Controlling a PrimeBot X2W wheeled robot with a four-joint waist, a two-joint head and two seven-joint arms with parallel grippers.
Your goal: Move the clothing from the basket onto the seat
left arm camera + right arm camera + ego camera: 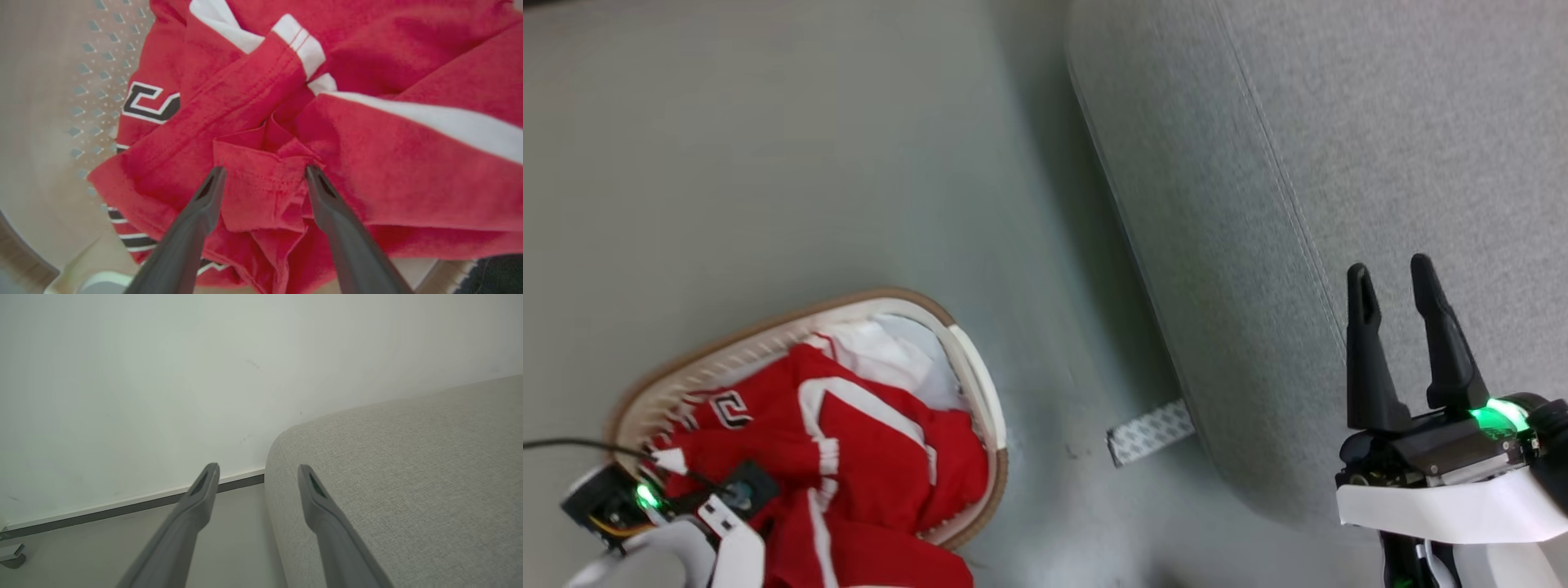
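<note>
The oval cream basket point(976, 367) with a brown rim stands on the floor at the lower left. It holds red clothing point(874, 457) with white trim, a jersey's black-and-white lettering point(731, 408) and a white cloth point(882, 351) at its far side. My left arm reaches down into it. In the left wrist view my left gripper point(264, 171) is open, its fingertips either side of a raised fold of red fabric point(261, 192), beside the perforated basket wall point(61, 102). My right gripper point(1389, 269) hangs open and empty over the light-grey seat point(1339, 122), near the seat's rounded edge point(408, 477).
Grey floor point(768, 163) separates the basket from the seat. A white patterned strip point(1150, 431) sticks out from under the seat's base. A black cable point(572, 445) runs to my left wrist. A pale wall point(122, 396) with a dark baseboard stands beyond the seat.
</note>
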